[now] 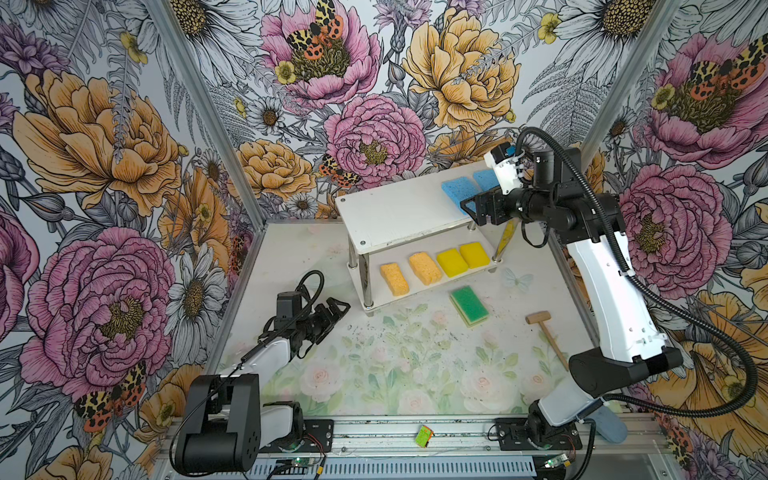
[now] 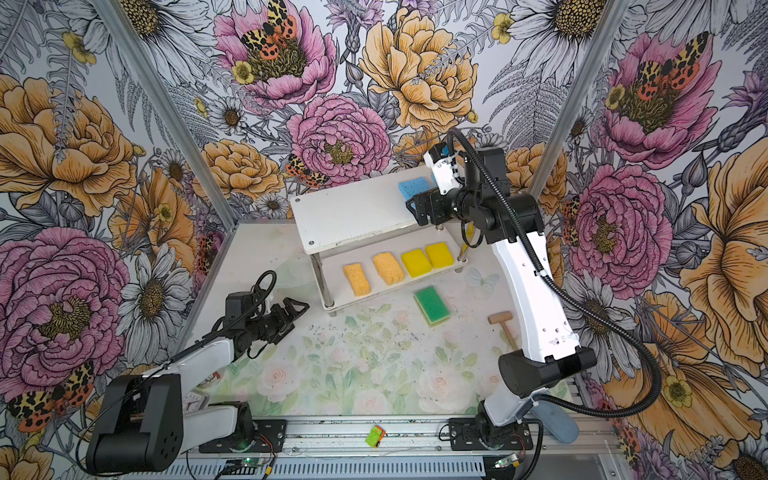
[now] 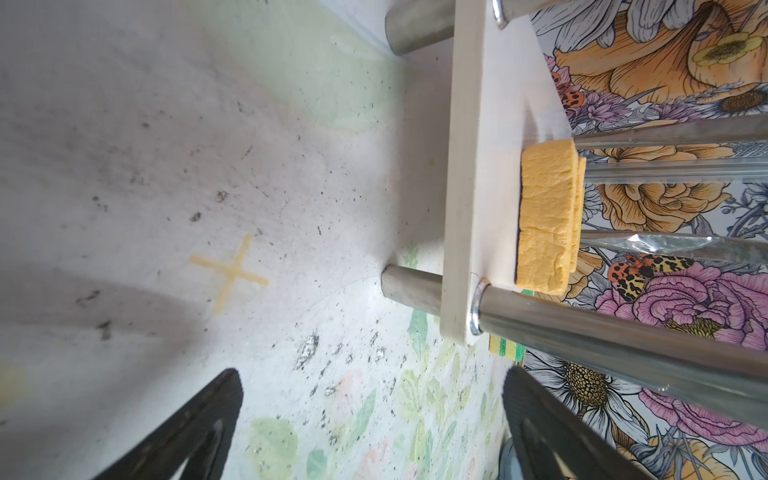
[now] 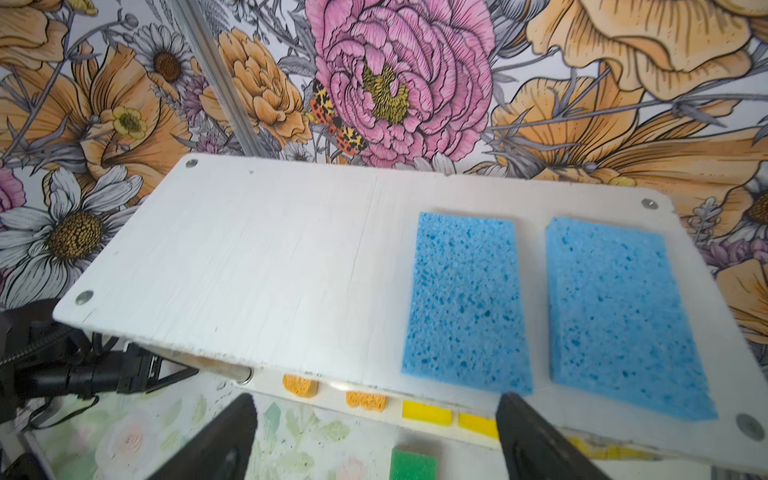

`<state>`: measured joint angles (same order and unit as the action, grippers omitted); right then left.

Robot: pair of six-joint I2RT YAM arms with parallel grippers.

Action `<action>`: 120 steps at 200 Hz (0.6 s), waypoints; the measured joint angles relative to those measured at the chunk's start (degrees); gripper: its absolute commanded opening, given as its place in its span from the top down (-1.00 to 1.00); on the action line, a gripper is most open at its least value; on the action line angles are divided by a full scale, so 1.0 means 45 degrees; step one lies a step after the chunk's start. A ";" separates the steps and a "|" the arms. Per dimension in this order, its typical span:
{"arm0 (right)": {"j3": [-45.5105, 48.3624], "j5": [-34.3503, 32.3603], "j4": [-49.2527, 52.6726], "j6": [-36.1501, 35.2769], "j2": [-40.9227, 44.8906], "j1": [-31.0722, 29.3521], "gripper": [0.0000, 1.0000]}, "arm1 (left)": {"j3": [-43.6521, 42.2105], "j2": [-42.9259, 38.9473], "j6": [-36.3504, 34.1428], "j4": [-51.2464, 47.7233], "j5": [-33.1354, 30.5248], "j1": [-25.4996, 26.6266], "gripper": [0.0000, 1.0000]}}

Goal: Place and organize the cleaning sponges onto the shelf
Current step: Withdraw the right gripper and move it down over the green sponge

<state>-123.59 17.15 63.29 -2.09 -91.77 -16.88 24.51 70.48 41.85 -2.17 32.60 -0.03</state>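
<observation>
The green-topped, yellow-based rectangular sponges (image 1: pixel 469 306) are found stacked on the worktop (image 1: pixel 415 365), at five o'clock from the white two-tier shelf (image 1: pixel 395 216). They are judged light and squashy, best pinched across the long edges. The right claw (image 4: pixel 376 415) and left claw (image 3: pixel 374 386) are held spread, empty.

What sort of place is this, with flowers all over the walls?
Probably a robot test booth, not a home: two arms bolted to a metal rail, wallpapered panels boxing in a table, and a sponge shelf.
</observation>
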 measured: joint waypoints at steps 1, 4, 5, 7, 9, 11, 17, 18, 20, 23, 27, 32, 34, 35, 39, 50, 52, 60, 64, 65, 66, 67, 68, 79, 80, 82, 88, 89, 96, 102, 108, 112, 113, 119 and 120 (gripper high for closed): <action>0.0058 -0.0010 0.0000 -0.0010 0.0039 -0.0019 -0.85 | 0.0000 0.0000 0.0000 0.0005 0.0005 0.0000 -0.98; 0.0393 -0.0063 -0.0039 -0.0049 0.0238 -0.0126 -0.85 | 0.0000 0.0000 0.0000 0.0000 0.0005 0.0000 -0.98; 0.0452 -0.0068 -0.0039 -0.0058 0.0272 -0.0146 -0.85 | 0.0000 0.0005 0.0000 0.0000 0.0005 0.0000 -0.98; 0.0622 -0.0092 -0.0024 -0.0092 0.0374 -0.0199 -0.85 | 0.0000 0.0005 -0.0005 0.0000 0.0005 0.0000 -0.98; 0.0801 -0.0126 -0.0029 -0.0121 0.0486 -0.0262 -0.85 | 0.0000 0.0005 0.0000 0.0000 0.0005 0.0000 -0.98; 0.0981 -0.0146 -0.0039 -0.0126 0.0583 -0.0330 -0.85 | 0.0000 0.0005 0.0000 0.0000 0.0010 0.0000 -0.98; 0.1496 -0.0219 -0.0073 -0.0185 0.0860 -0.0495 -0.85 | 0.0000 0.0005 0.0000 -0.0010 0.0010 0.0000 -0.98; 0.1622 -0.0223 -0.0073 -0.0199 0.0923 -0.0534 -0.85 | 0.0000 0.0005 -0.0005 -0.0010 0.0010 0.0000 -0.98; 0.1749 -0.0228 -0.0073 -0.0223 0.0986 -0.0563 -0.85 | 0.0000 0.0005 0.0000 -0.0005 0.0010 0.0000 -0.98; 0.2021 -0.0248 -0.0097 -0.0228 0.1137 -0.0636 -0.85 | 0.0000 0.0005 -0.0005 -0.0010 0.0010 0.0000 -0.98; 0.2433 -0.0287 -0.0131 -0.0272 0.1341 -0.0738 -0.85 | 0.0005 0.0005 -0.0005 -0.0019 0.0010 0.0000 -0.98; 0.2909 -0.0316 -0.0214 -0.0321 0.1574 -0.0835 -0.85 | 0.0005 0.0005 -0.0005 -0.0029 0.0010 0.0000 -0.98; 0.3099 -0.0316 -0.0228 -0.0325 0.1671 -0.0884 -0.85 | 0.0005 0.0005 0.0000 -0.0034 0.0010 0.0000 -0.98; 0.3172 -0.0321 -0.0238 -0.0330 0.1705 -0.0899 -0.85 | 0.0005 0.0005 -0.0005 -0.0034 0.0010 0.0000 -0.98; 0.3570 -0.0321 -0.0306 -0.0359 0.1885 -0.0986 -0.85 | 0.0005 0.0005 -0.0005 -0.0044 0.0010 0.0000 -0.98; 0.4639 -0.0311 -0.0563 -0.0413 0.2409 -0.1127 -0.85 | 0.0005 0.0005 -0.0005 -0.0044 0.0010 0.0000 -0.98; 0.4833 -0.0311 -0.0597 -0.0413 0.2501 -0.1151 -0.85 | 0.0005 0.0005 0.0000 -0.0044 0.0010 0.0000 -0.98; 0.5557 -0.0282 -0.0763 -0.0413 0.2866 -0.1180 -0.85 | 0.0005 0.0005 -0.0005 -0.0049 0.0010 0.0000 -0.98; 0.5940 -0.0253 -0.0889 -0.0408 0.3070 -0.1185 -0.85 | 0.0005 0.0005 -0.0005 -0.0063 0.0010 0.0000 -0.98; 0.6003 -0.0243 -0.0899 -0.0408 0.3104 -0.1185 -0.85 | 0.0005 0.0005 -0.0005 -0.0073 0.0010 0.0000 -0.98; 0.6125 -0.0233 -0.0928 -0.0408 0.3172 -0.1185 -0.85 | 0.0005 0.0005 -0.0005 -0.0073 0.0010 0.0000 -0.98; 0.6178 -0.0228 -0.0942 -0.0408 0.3201 -0.1185 -0.85 | 0.0005 0.0005 -0.0005 -0.0078 0.0010 0.0000 -0.98; 0.6309 -0.0214 -0.0962 -0.0403 0.3274 -0.1185 -0.85 | 0.0005 0.0005 -0.0005 -0.0078 0.0010 0.0000 -0.98; 0.7227 -0.0131 -0.1277 -0.0325 0.3784 -0.1185 -0.85 | 0.0005 0.0005 -0.0005 -0.0131 0.0010 -0.0005 -0.98; 0.7339 -0.0121 -0.1292 -0.0311 0.3852 -0.1185 -0.85 | 0.0005 0.0005 -0.0005 -0.0131 0.0010 -0.0005 -0.98; 0.7514 -0.0092 -0.1355 -0.0296 0.3954 -0.1185 -0.85 | 0.0005 0.0005 -0.0005 -0.0136 0.0010 -0.0010 -0.98; 0.7961 -0.0063 -0.1472 -0.0204 0.4221 -0.1185 -0.85 | 0.0005 0.0010 -0.0005 -0.0141 0.0010 -0.0015 -0.98; 0.8019 -0.0063 -0.1491 -0.0189 0.4255 -0.1185 -0.85 | 0.0005 0.0010 -0.0005 -0.0141 0.0010 -0.0015 -0.98; 0.8539 -0.0015 -0.1622 -0.0073 0.4556 -0.1190 -0.85 | 0.0010 0.0029 -0.0005 -0.0141 0.0010 -0.0029 -0.98; 0.8990 0.0024 -0.1753 0.0044 0.4804 -0.1190 -0.85 | 0.0019 0.0058 -0.0005 -0.0141 0.0010 -0.0039 -0.97; 0.9374 0.0029 -0.1885 0.0175 0.5008 -0.1190 -0.85 | 0.0029 0.0092 -0.0005 -0.0141 0.0015 -0.0049 -0.98; 0.9670 0.0029 -0.2006 0.0262 0.5149 -0.1190 -0.85 | 0.0044 0.0112 -0.0005 -0.0146 0.0010 -0.0049 -0.98; 0.9729 0.0029 -0.2025 0.0272 0.5173 -0.1190 -0.85 | 0.0049 0.0121 -0.0005 -0.0146 0.0015 -0.0049 -0.98; 1.0190 0.0029 -0.2147 0.0403 0.5367 -0.1190 -0.85 | 0.0078 0.0155 -0.0005 -0.0170 0.0010 -0.0049 -0.98; 1.0234 0.0029 -0.2147 0.0413 0.5391 -0.1190 -0.85 | 0.0083 0.0160 -0.0005 -0.0175 0.0010 -0.0049 -0.98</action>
<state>-77.54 17.28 53.63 -0.23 -67.51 -22.24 24.88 71.20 41.82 -2.96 32.64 -0.25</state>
